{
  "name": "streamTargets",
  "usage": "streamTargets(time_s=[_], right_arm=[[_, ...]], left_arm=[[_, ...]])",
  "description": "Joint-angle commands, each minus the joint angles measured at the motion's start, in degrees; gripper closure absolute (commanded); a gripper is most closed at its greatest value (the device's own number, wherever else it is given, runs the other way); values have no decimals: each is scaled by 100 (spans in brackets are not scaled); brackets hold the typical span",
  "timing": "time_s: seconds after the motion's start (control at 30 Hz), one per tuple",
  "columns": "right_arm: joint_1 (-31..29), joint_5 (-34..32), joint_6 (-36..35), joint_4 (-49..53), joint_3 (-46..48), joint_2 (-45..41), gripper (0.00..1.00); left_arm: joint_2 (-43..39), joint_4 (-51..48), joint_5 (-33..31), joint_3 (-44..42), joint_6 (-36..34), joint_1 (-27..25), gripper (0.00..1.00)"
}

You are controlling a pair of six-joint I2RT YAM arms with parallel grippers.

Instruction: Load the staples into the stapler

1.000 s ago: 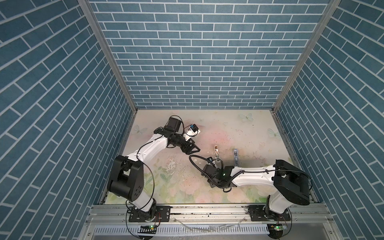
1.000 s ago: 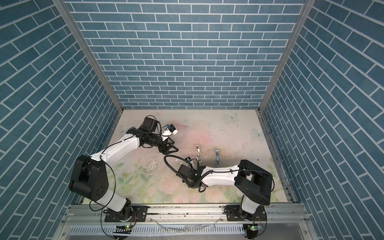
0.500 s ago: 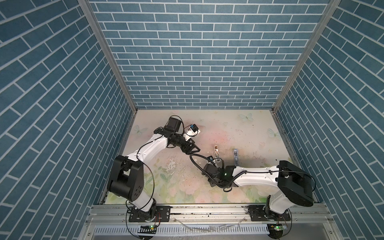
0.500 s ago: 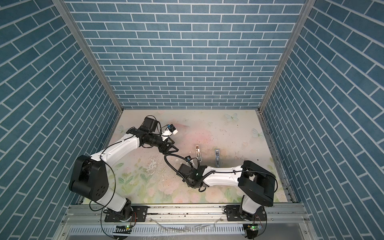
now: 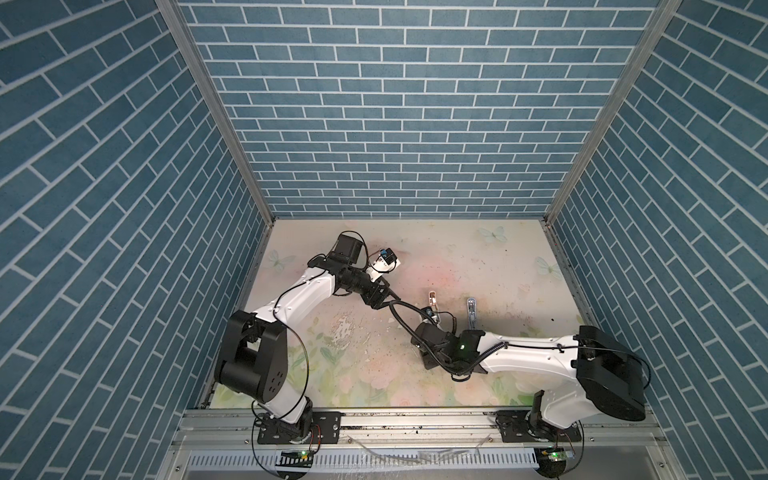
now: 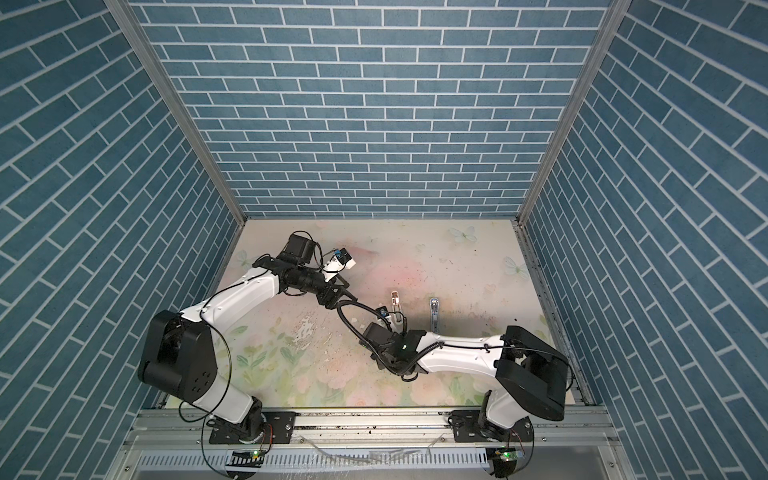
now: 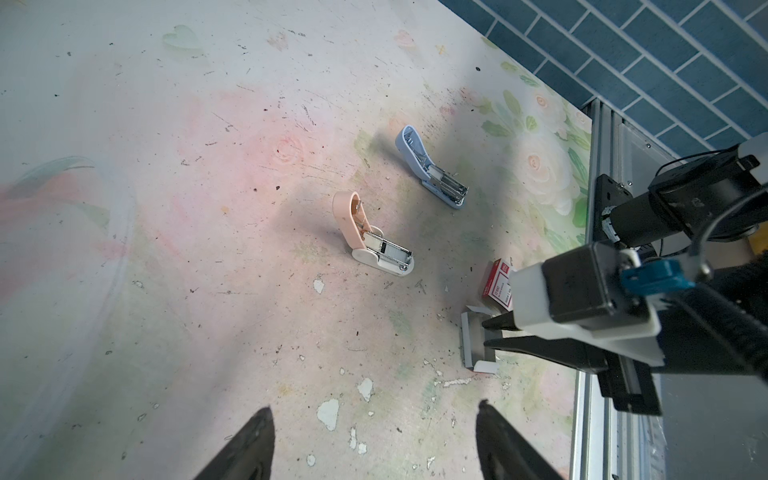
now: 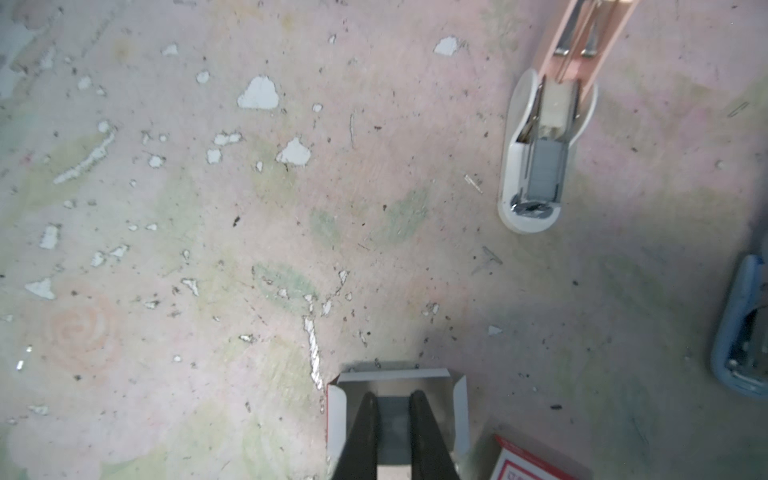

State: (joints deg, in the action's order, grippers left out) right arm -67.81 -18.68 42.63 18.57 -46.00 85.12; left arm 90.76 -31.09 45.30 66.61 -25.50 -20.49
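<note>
The pink stapler (image 7: 365,232) lies hinged open on the mat, also seen in the right wrist view (image 8: 540,145) and in both top views (image 5: 432,299) (image 6: 395,300). A small grey tray (image 8: 399,376) sits next to the red-and-white box (image 7: 498,282). In the tray, my right gripper (image 8: 393,409) is shut on a dark grey strip of staples (image 8: 392,424). The left wrist view shows that gripper (image 7: 489,333) low over the tray (image 7: 471,345). My left gripper (image 7: 374,415) hovers open and empty above the mat, left of the stapler (image 5: 388,300).
A blue stapler (image 7: 432,174) lies open to the right of the pink one (image 5: 471,309). The mat is scuffed, with white chips and loose staple bits. The metal front rail (image 7: 598,291) runs close in front of the tray and box.
The right arm has shifted slightly over the tray. The left arm holds still.
</note>
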Motion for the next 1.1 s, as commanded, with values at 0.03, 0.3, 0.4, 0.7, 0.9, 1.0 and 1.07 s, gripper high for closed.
streamTargets(time_s=[0.03, 0.3, 0.4, 0.7, 0.9, 1.0, 1.07], right_arm=[[245, 5, -45, -86, 112, -408, 90], [1198, 280, -473, -565, 406, -853, 90], [1507, 382, -641, -657, 462, -900, 90], [2231, 605, -1000, -950, 856, -1168, 90], [2533, 551, -1139, -1044, 1081, -1410, 90], [2647, 517, -1176, -1190, 1240, -1536, 90], [2691, 428, -1194, -1245, 1342, -1609, 90]], left_arm=[[2, -60, 119, -34, -52, 17, 23], [-1, -53, 142, -36, -43, 11, 23], [-6, -55, 137, -34, -48, 10, 23], [11, -20, 137, -40, -43, 13, 23], [45, -10, 172, -43, -40, 10, 23], [68, -11, 199, -34, -26, 16, 23], [76, -10, 199, -34, -26, 12, 23]])
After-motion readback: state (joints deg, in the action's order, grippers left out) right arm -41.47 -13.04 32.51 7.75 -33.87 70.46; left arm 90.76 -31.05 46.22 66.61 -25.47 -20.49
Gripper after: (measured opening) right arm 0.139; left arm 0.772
